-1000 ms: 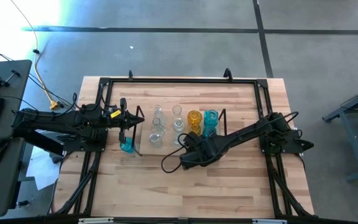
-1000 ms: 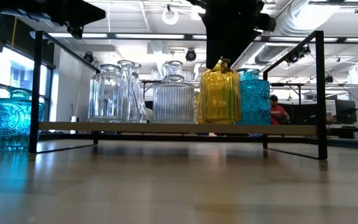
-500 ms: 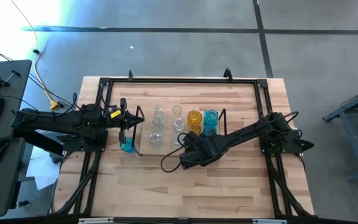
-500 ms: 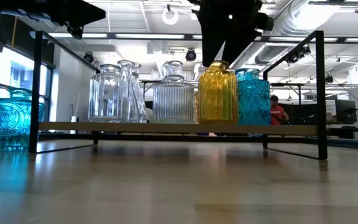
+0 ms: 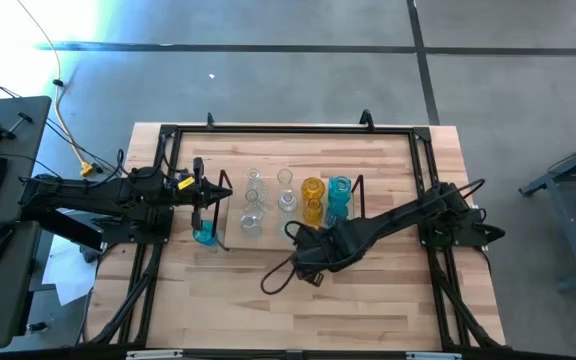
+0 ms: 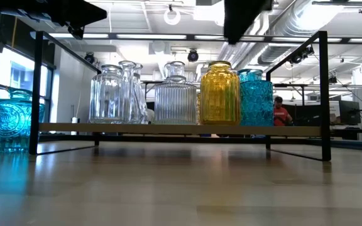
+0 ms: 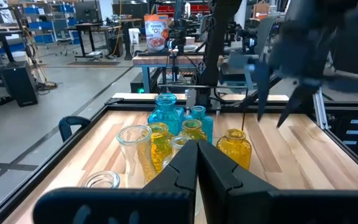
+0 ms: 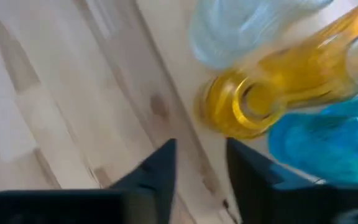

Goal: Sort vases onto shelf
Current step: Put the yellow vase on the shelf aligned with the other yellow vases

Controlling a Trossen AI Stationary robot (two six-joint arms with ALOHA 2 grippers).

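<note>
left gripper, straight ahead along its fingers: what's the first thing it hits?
Likely the yellow vases on the shelf: in the left wrist view, the shut left gripper points at that cluster, another amber vase just beside the line. Depth is unclear, so which one first is uncertain.

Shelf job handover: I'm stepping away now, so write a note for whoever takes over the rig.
Right pincer: open, empty, just in front of the shelf, above the table.
Left pincer: shut, holding nothing, by the shelf's left end.
Done: clear vases, amber vase and turquoise vase stand on the shelf.
Left: one turquoise vase on the table, outside the shelf's left end.
</note>
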